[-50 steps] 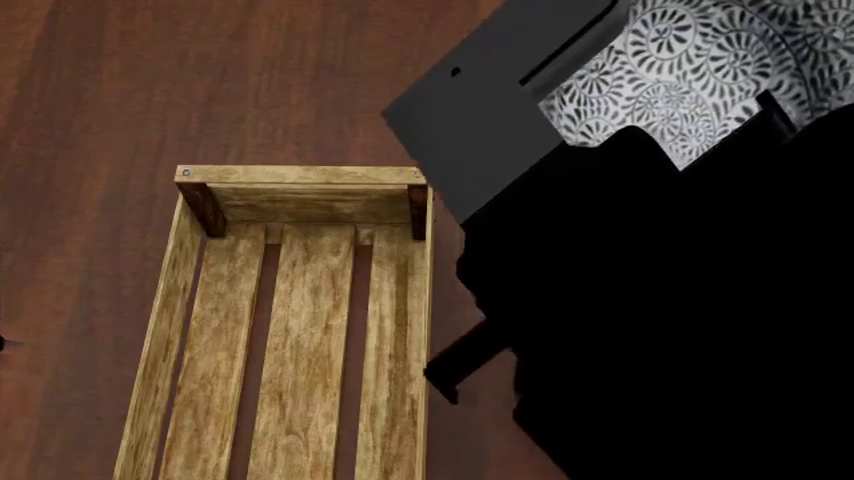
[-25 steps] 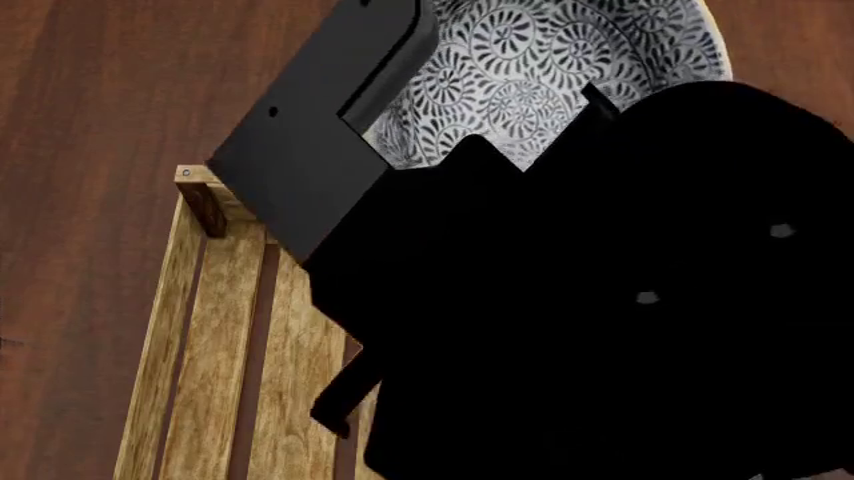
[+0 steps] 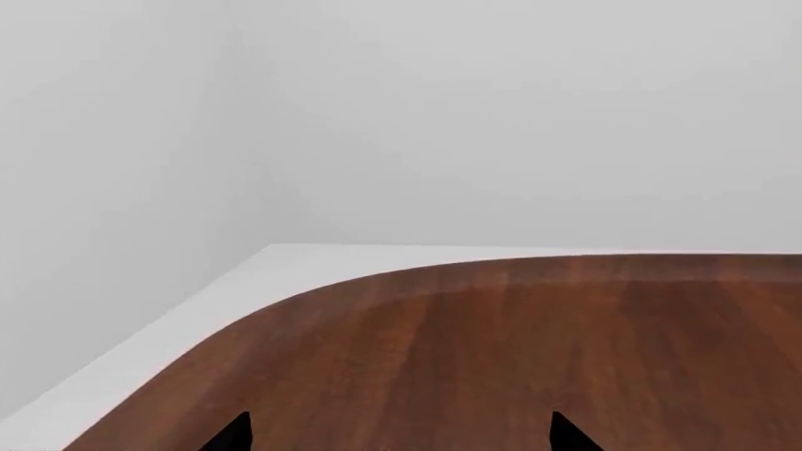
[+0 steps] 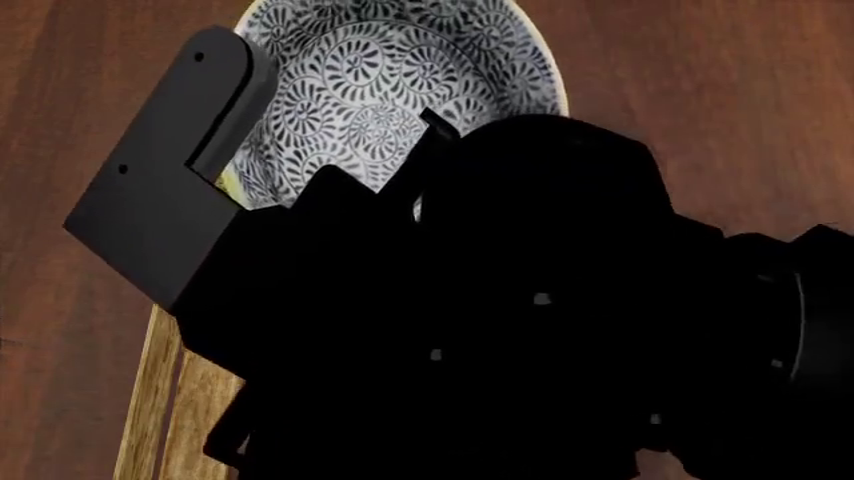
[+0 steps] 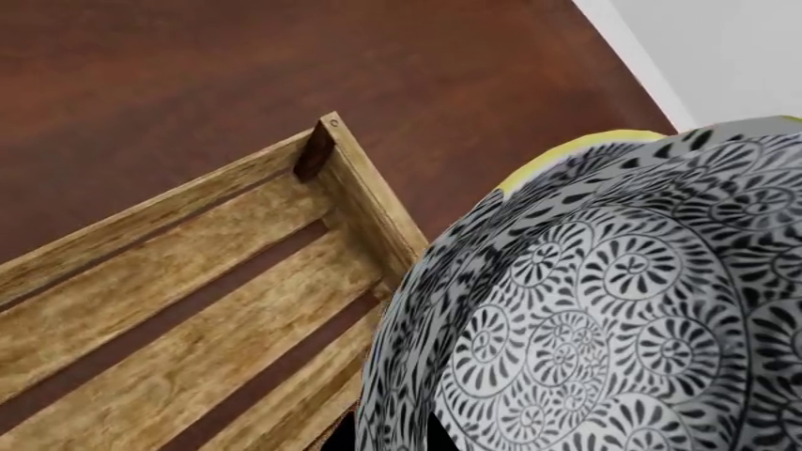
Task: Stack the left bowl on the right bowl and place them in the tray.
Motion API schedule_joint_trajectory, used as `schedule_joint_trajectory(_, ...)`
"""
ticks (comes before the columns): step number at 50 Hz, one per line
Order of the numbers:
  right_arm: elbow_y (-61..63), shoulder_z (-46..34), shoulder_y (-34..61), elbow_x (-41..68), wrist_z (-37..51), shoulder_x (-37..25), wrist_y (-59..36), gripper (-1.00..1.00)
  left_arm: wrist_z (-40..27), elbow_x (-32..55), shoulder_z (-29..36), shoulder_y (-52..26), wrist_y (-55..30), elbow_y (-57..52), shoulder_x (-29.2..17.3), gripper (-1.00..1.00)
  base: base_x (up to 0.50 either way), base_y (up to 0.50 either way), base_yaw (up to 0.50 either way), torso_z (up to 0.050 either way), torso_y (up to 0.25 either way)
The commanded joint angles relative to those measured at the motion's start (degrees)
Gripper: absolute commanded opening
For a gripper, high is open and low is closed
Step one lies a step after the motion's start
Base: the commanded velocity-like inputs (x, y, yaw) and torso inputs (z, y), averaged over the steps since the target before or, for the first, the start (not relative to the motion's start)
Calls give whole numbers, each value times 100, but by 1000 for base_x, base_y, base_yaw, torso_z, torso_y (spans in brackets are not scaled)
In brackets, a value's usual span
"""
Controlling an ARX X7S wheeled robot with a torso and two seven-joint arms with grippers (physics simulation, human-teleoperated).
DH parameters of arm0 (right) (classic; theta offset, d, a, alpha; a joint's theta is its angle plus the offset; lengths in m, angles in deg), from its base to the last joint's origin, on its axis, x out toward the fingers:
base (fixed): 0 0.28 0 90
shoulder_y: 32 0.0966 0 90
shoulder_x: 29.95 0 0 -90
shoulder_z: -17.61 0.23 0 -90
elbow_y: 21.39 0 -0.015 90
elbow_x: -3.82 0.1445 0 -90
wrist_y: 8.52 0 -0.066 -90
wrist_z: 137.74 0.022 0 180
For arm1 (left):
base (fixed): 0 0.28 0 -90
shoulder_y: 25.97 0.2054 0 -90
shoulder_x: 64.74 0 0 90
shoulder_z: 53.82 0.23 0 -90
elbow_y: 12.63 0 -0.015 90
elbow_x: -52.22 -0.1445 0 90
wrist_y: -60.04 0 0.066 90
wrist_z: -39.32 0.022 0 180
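My right gripper (image 5: 394, 437) is shut on the rim of a white bowl with a dark floral pattern (image 5: 602, 319), one finger on each side of its wall. A yellow rim (image 5: 564, 155) shows just behind that bowl's edge. The bowl hangs over the far end of the light-wood tray (image 5: 188, 310). In the head view the bowl (image 4: 387, 90) shows at the top, and my black right arm hides most of the tray (image 4: 150, 400). My left gripper (image 3: 401, 442) is open and empty over bare table, away from the bowls.
The dark wooden table (image 3: 501, 357) has a rounded corner with white floor and grey walls beyond it. The tray's corner post (image 5: 314, 150) stands near the bowl's rim.
My right arm has carried the patterned bowl leftward, from the head view's upper right to over the tray's far end, and it now covers most of the tray.
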Motion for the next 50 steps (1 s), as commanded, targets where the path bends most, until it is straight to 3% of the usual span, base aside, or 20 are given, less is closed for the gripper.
schedule_joint_trajectory(1,-93,65,-164,-906,-588,359,22,-100,-23,78,-117,34,10,-5,-29,100,0,0,0,0,10)
schedule_joint_trajectory(50,-326,-376,-878,-2363,-1878,923,694,-100,-121,287,-344,112,-27,-123,-109,100,0,0,0,0,1)
